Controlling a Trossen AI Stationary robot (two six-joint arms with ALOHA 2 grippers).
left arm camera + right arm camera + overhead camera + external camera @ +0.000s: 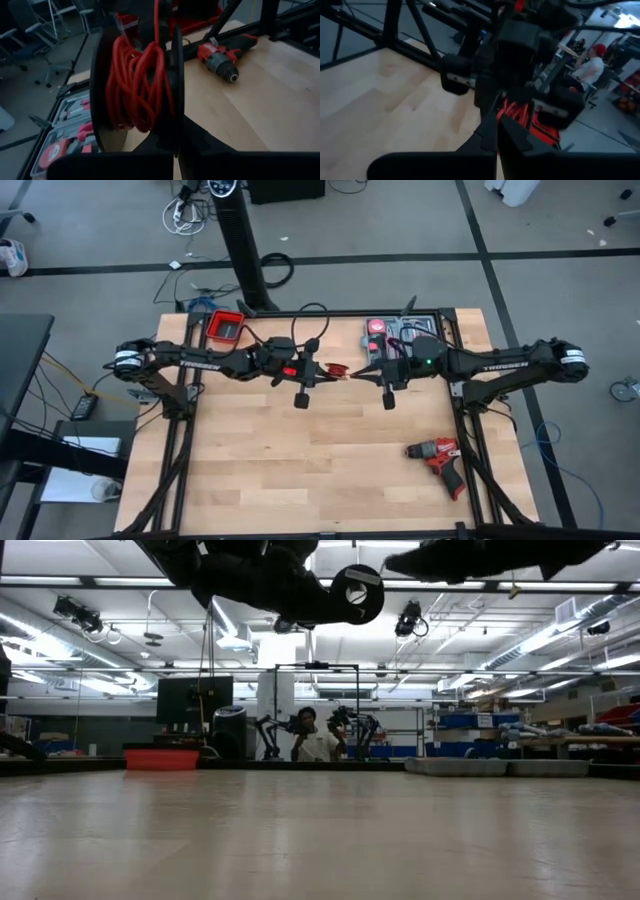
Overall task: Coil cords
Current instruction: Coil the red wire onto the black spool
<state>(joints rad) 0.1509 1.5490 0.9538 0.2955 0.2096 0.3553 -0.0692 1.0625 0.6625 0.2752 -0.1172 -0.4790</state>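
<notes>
Left gripper [175, 145] nearest the lens in its wrist view: dark fingers pressed together on the rim of the cords' black spool, a glossy red wire wound in loose overlapping loops. The bundle's long axis runs along the fingers, with one strand leading straight out past their tips.

From above, the cords [336, 369] hang in the air over the back half of the bench [320, 480] (pale wood planks, dark frame rails), about midway between its left and right edges, between the two grippers. Right gripper [366, 374] faces the left one tip to tip, fingers closed together at the bundle's near end; whether it actually pinches a strand I cannot tell.

Red-and-black drill [440, 458] lies near the front right corner.
</notes>
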